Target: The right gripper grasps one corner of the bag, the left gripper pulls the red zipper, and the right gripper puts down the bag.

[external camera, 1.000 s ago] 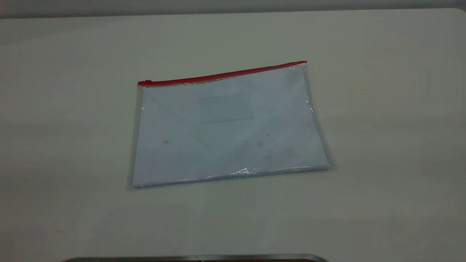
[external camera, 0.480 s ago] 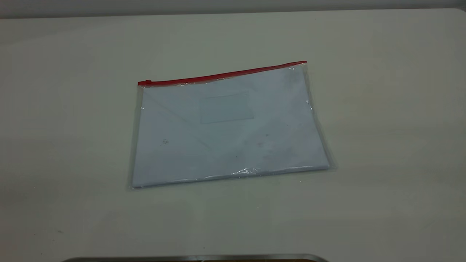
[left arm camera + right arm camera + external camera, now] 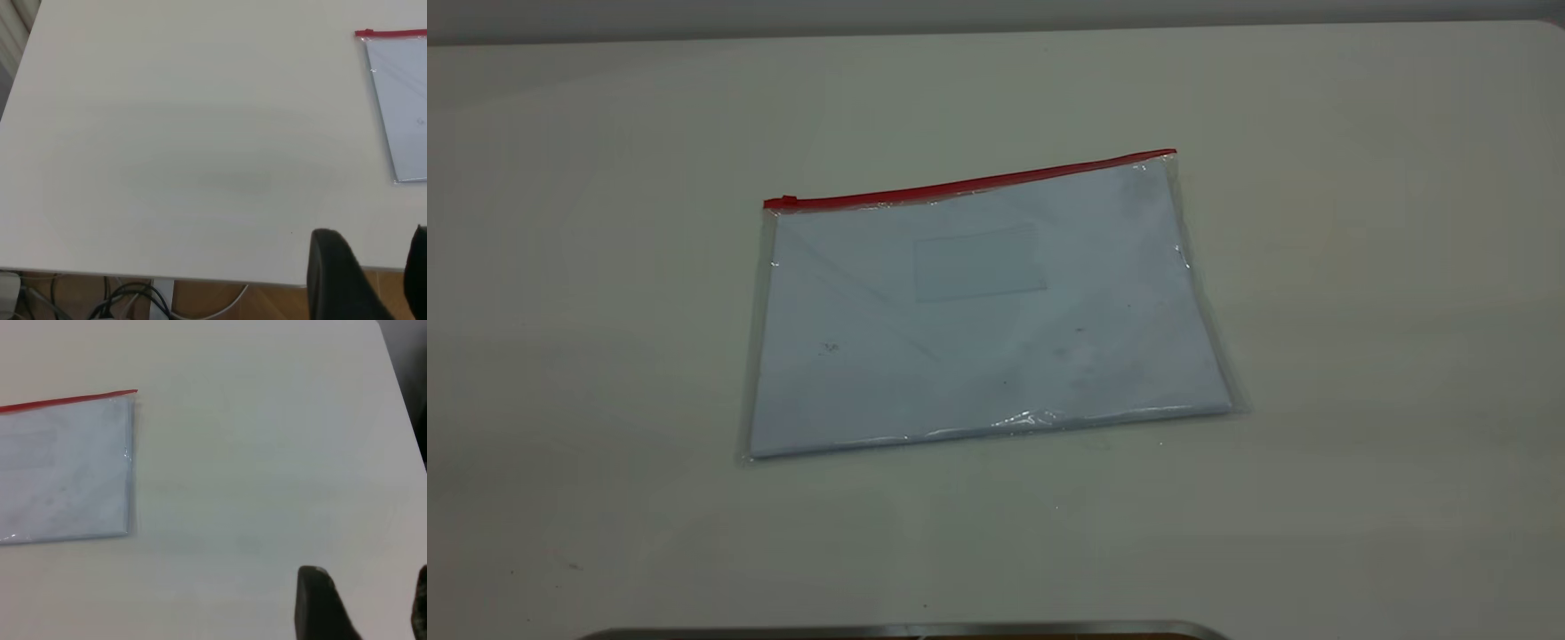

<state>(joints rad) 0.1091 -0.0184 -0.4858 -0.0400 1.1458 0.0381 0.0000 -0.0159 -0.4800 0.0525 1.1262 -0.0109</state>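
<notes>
The bag [image 3: 978,320] lies flat mid-table, a clear pouch with pale blue-white sheets inside. Along its far long edge runs the red zipper [image 3: 969,184], with the small slider tab [image 3: 787,201] at the left end and the corner of the bag [image 3: 1169,156] at the right end. Neither arm shows in the exterior view. In the left wrist view, the left gripper [image 3: 372,231] hangs open over the table edge, far from the bag [image 3: 403,107]. The right gripper [image 3: 367,569] is open over bare table, well away from the corner of the bag [image 3: 133,392].
The white table [image 3: 1360,267] spreads wide on all sides of the pouch. A metal rim [image 3: 907,631] lines the exterior view's lower edge. Cables [image 3: 127,300] hang below the table edge in the left wrist view.
</notes>
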